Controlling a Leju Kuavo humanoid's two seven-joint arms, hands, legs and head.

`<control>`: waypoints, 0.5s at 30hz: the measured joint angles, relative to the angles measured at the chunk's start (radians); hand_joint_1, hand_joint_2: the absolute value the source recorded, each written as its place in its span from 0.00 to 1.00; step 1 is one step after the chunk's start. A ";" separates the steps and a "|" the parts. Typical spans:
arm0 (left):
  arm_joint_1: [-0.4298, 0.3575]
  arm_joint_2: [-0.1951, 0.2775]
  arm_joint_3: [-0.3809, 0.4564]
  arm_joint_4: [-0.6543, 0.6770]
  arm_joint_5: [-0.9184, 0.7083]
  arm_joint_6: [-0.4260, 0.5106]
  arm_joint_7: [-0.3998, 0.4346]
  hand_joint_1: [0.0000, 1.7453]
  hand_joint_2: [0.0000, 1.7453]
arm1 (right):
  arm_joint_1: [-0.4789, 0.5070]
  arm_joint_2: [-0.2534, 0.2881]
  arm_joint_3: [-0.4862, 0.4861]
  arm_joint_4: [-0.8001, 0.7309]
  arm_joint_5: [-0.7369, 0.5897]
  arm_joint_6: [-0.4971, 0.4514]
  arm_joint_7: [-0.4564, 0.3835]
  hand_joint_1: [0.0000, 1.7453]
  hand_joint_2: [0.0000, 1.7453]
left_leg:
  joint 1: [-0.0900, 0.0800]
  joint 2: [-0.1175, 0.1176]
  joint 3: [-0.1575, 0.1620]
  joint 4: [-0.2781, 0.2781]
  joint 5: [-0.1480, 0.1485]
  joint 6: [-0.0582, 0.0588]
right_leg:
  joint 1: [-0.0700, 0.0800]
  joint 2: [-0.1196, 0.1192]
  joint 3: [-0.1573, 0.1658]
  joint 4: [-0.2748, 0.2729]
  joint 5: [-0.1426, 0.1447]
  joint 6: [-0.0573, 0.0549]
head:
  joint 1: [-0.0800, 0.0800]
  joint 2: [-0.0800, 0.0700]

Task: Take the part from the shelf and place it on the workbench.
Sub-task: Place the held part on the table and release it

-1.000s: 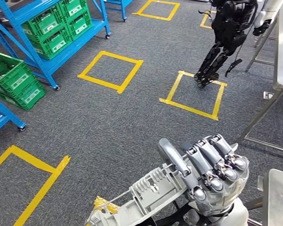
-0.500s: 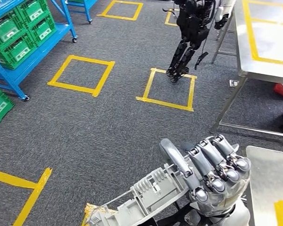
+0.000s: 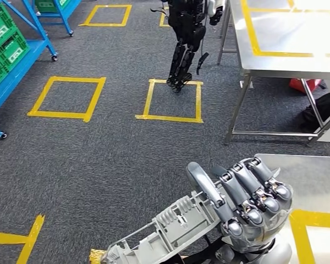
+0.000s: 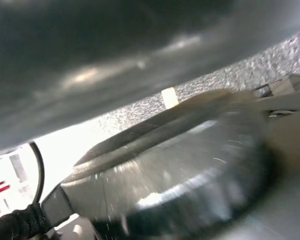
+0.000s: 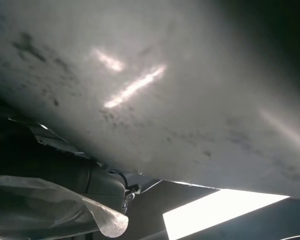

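While carrying toward the bench, right robot hand (image 3: 248,206) clamped around one end of the grey part (image 3: 167,228), bottom middle of the frame, probably so the rest stays free for setting down. Long axis diagonal, free end pointing lower left, gripped end upper right. Near tabletop (image 3: 317,181) just beside it, lower right. Can't tell about the left robot hand, too blurry. Farther up, another robot (image 3: 187,33) beside the big tabletop (image 3: 279,66).

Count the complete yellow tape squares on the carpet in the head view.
3. One at the top by the blue shelf; one at mid-left on open carpet; one under the other robot's feet. A partly cut-off one behind that robot and other tape fragments are not counted.
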 joint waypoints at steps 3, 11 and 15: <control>0.003 0.002 0.017 0.001 0.000 0.004 -0.007 0.00 0.00 | 0.000 0.000 0.000 0.000 0.000 0.000 0.000 1.00 1.00 | 0.000 -0.031 0.062 -0.151 0.105 0.013 | 0.002 0.039 0.003 0.001 0.000 0.000 | 0.000 0.000; -0.004 0.000 -0.006 0.002 -0.122 0.125 -0.112 0.00 0.00 | 0.011 0.002 -0.014 -0.010 0.000 0.000 -0.016 1.00 1.00 | 0.005 -0.040 0.122 -0.313 0.157 0.039 | -0.002 0.029 -0.058 0.069 -0.030 0.037 | 0.003 0.000; -0.007 -0.005 -0.031 0.002 -0.148 0.146 -0.132 0.00 0.00 | 0.019 0.002 -0.021 -0.012 0.000 0.000 -0.023 1.00 1.00 | -0.001 0.017 0.122 -0.313 0.155 0.044 | -0.005 -0.022 -0.163 0.286 -0.117 0.051 | 0.008 0.000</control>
